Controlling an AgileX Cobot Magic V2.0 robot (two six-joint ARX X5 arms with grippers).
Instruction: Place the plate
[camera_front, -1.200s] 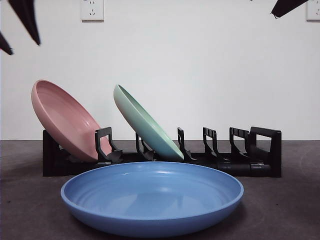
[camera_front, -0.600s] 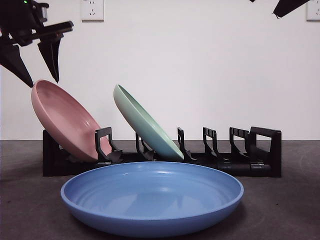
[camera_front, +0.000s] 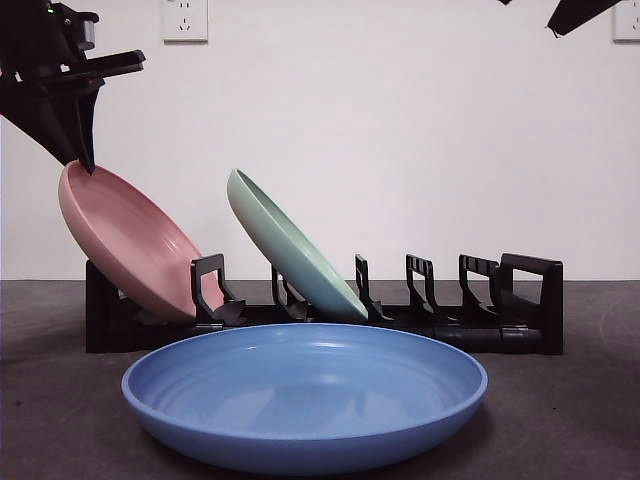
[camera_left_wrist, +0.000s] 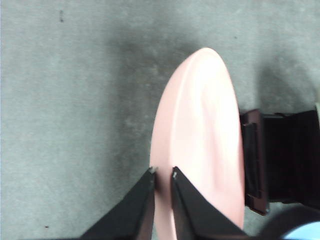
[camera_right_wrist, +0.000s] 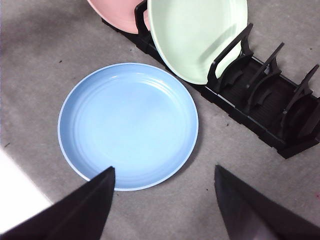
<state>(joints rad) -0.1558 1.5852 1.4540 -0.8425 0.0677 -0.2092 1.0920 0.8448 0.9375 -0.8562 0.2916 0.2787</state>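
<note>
A pink plate (camera_front: 130, 250) leans in the left end slot of the black rack (camera_front: 520, 300). My left gripper (camera_front: 82, 160) is at the plate's upper rim; in the left wrist view (camera_left_wrist: 163, 172) its jaws are closed on the edge of the pink plate (camera_left_wrist: 205, 135). A green plate (camera_front: 290, 250) leans two slots to the right of the pink plate. A blue plate (camera_front: 305, 390) lies flat on the table in front of the rack. My right gripper (camera_right_wrist: 164, 168) is open and empty, high above the blue plate (camera_right_wrist: 127, 125), and shows as a black tip at the front view's top right (camera_front: 575, 12).
Several rack slots to the right of the green plate (camera_right_wrist: 195, 35) stand empty (camera_right_wrist: 265, 105). The table is dark grey. A white wall with power sockets (camera_front: 185, 18) stands behind the rack.
My left gripper came down from the top left corner onto the pink plate's upper rim and closed its jaws on it. The pink plate shifted slightly to the left.
</note>
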